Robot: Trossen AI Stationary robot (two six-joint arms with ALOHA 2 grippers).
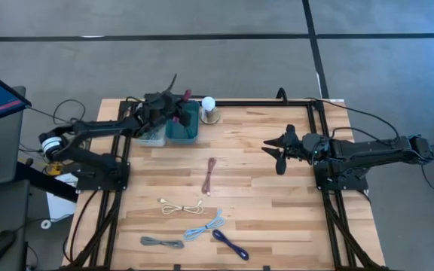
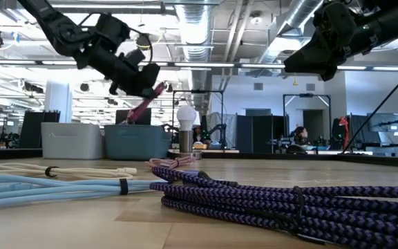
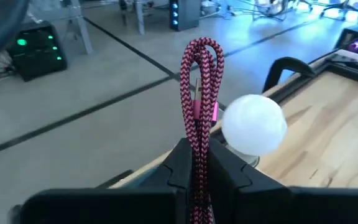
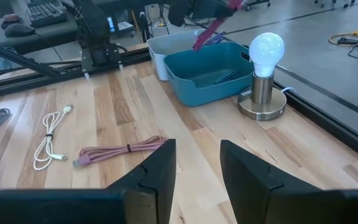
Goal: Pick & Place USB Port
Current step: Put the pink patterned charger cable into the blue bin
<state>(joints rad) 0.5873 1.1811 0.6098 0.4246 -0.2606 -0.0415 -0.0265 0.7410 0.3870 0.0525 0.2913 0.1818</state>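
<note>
A red-and-black braided USB cable [image 3: 199,74], bundled into a loop, is held by my left gripper [image 3: 197,152] in the air at the table's far left. In the high view that gripper [image 1: 176,105] is over the far end of a teal bin [image 1: 184,126], which stands beside a white bin [image 1: 153,135]. The low view shows the cable [image 2: 146,104] slanting above the teal bin. My right gripper [image 4: 197,168] stands open over the table's right half [image 1: 279,152], with nothing between its fingers. My left gripper pinches the bundled cable between its two fingers, partway along the bundle [image 3: 197,140], several strands together. The strands run along the fingers, and the looped end [image 3: 202,46] sticks out past the fingertips. The fingers come nearly level from the table's left. The cable is lifted clear.
A lamp with a white bulb [image 1: 209,105] stands just right of the teal bin. Loose cables lie on the table: pink [image 1: 210,177], cream [image 1: 181,207], light blue [image 1: 204,224], grey [image 1: 160,242] and purple [image 1: 230,245]. Something dark lies inside the teal bin [image 4: 224,76].
</note>
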